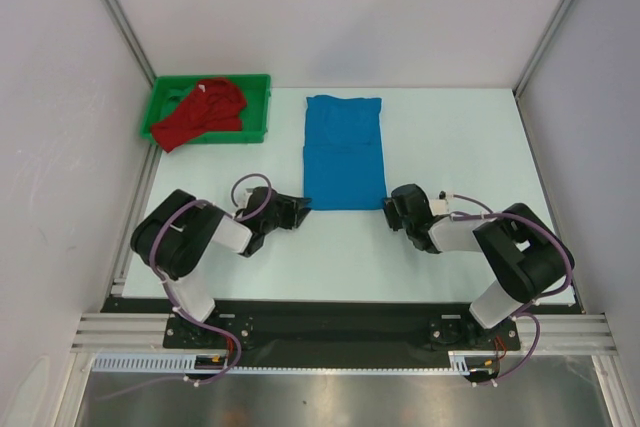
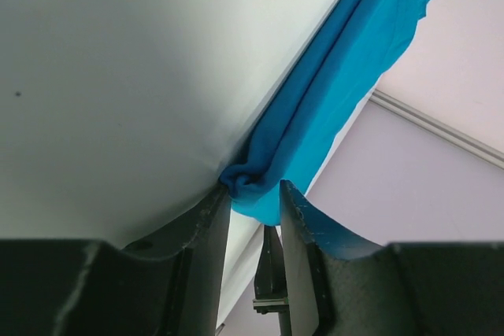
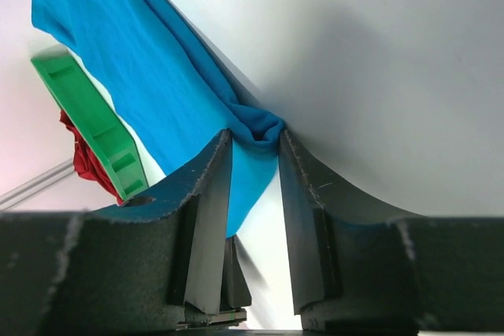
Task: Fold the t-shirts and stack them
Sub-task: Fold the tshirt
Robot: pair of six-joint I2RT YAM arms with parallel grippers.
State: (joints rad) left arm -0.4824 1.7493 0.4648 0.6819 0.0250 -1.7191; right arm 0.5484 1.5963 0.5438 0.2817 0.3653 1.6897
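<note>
Left claw (image 2: pixel 253 189): narrowed; blue shirt's (image 2: pixel 331 100) near left corner was pinched at tips.
Right claw (image 3: pixel 254 141): narrowed; near right corner was pinched.

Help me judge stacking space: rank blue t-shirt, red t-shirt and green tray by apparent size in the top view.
1. The blue t-shirt and the green tray: too alike to rank.
2. The red t-shirt, bunched in the tray, clearly smallest.

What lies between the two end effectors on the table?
The near edge of the blue t-shirt spans from the left end effector to the right end effector, seen in the top view.
</note>
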